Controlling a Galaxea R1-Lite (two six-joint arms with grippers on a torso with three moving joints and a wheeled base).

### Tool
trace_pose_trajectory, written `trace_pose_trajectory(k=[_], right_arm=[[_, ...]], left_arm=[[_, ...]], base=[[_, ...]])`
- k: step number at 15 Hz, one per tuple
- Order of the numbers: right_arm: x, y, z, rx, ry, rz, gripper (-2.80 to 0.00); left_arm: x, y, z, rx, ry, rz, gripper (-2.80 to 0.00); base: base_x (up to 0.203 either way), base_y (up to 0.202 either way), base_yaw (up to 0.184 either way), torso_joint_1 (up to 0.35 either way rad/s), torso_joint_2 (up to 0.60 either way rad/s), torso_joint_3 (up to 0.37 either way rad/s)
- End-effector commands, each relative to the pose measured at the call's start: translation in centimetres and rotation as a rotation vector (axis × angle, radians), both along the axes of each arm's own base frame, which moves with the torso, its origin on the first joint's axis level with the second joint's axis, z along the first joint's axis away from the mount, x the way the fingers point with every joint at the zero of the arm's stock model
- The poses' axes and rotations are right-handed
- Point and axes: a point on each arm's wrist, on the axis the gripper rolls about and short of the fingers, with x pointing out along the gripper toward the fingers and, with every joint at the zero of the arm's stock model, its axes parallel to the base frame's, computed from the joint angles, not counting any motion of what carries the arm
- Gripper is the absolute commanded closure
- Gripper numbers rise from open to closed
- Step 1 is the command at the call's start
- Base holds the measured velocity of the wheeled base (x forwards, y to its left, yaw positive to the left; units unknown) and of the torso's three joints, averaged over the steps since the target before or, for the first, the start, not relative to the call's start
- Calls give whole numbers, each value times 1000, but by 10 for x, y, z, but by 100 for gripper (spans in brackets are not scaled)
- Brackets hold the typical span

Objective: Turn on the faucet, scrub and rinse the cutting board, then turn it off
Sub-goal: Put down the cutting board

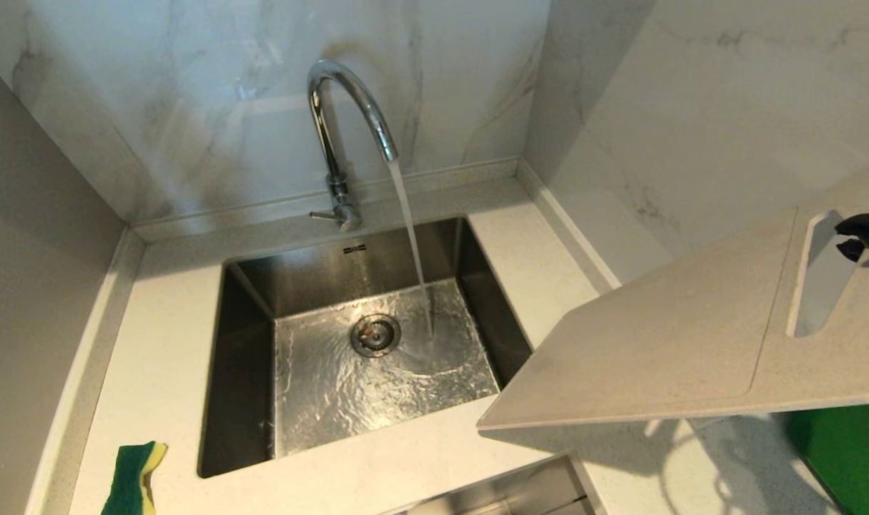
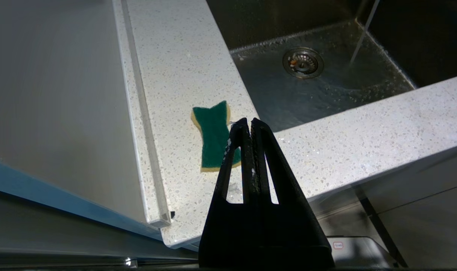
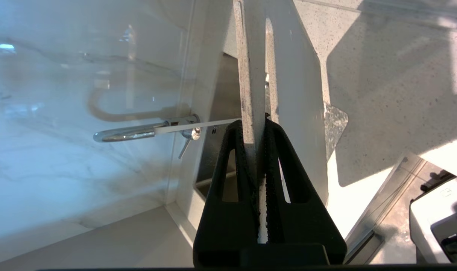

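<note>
The chrome faucet [image 1: 341,129] stands behind the sink, and water runs from its spout to the sink floor. Its thin lever [image 1: 323,214] sticks out at the base. The off-white cutting board [image 1: 656,336] hangs tilted in the air to the right of the sink, its low corner over the sink's right rim. My right gripper [image 1: 857,237] is shut on the board's end strip beside the handle cutout. The right wrist view shows that gripper [image 3: 252,126] clamping the board [image 3: 296,94] edge-on, with the faucet [image 3: 130,132] beyond. My left gripper [image 2: 249,122] is shut and empty, parked above the counter's front edge.
A green and yellow sponge [image 1: 134,479] lies on the counter left of the steel sink [image 1: 248,343], and it also shows near the left gripper as the sponge [image 2: 213,139]. A green mat [image 1: 849,450] lies on the counter under the board's held end. Marble walls close the corner.
</note>
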Motion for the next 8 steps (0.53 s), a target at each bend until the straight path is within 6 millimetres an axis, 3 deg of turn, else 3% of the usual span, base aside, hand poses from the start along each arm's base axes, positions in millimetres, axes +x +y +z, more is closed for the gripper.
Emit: trace_pose_trajectory(k=[1,8], right_arm=[[5,3,1,2,-1,-8,0],[16,10,13,-32,-35,-15,0]], left_arm=[[0,0,0,0,3,0,0],[0,0,0,0,3,0,0]], base=[[0,0,0,0,0,0],[0,0,0,0,0,0]])
